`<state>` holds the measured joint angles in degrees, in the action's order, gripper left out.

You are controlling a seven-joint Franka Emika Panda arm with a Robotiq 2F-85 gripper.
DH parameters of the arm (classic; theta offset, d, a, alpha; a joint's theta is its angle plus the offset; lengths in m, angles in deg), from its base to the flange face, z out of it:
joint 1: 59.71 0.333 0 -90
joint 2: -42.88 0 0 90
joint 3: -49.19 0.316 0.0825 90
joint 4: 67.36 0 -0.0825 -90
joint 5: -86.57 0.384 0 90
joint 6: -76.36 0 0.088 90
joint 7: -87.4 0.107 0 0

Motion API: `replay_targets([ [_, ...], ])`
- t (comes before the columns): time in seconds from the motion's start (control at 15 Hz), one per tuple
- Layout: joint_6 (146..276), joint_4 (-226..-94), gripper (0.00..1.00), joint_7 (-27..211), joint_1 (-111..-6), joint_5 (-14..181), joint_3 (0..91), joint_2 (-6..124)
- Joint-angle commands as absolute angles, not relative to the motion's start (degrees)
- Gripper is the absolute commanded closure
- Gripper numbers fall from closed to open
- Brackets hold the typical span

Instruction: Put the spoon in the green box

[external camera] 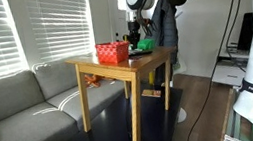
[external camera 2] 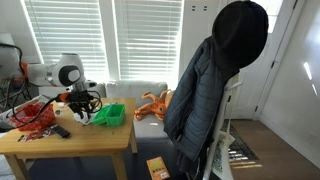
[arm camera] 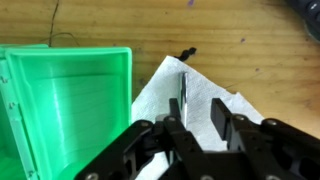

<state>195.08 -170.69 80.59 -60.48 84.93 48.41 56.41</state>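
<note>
The spoon (arm camera: pixel 183 92) is a thin metal piece with a dark end, lying on a white paper towel (arm camera: pixel 160 95) on the wooden table. The bright-green shallow box (arm camera: pixel 65 95) stands just beside the towel and looks empty. It also shows in both exterior views (external camera: pixel 144 46) (external camera 2: pixel 110 115). My gripper (arm camera: pixel 200 122) hangs low over the towel with its fingers apart. The spoon's handle runs in between them, close to one finger. In both exterior views the gripper (external camera: pixel 136 34) (external camera 2: pixel 86 103) is low over the table next to the green box.
A red latticed basket (external camera: pixel 113 51) (external camera 2: pixel 35 113) stands on the table near the green box. A dark object (external camera 2: pixel 60 131) lies near the table's front edge. An orange toy (external camera 2: pixel 152 103) lies past the table, and a black jacket (external camera 2: pixel 215 80) hangs on a coat stand. A grey sofa (external camera: pixel 20 102) stands beside the table.
</note>
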Motion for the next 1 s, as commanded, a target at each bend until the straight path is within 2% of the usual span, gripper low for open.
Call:
replay_targets([
  [0.0, 195.04, -168.94, 0.63, 80.13, -60.84, 84.31, 48.42, 57.67],
  [0.13, 195.02, -169.02, 0.71, 79.98, -60.87, 84.06, 48.4, 57.8],
  [0.6, 195.1, -169.13, 0.76, 79.95, -61.16, 83.74, 48.31, 58.31],
  [0.93, 194.9, -169.35, 1.0, 79.95, -61.09, 83.31, 48.33, 58.12],
])
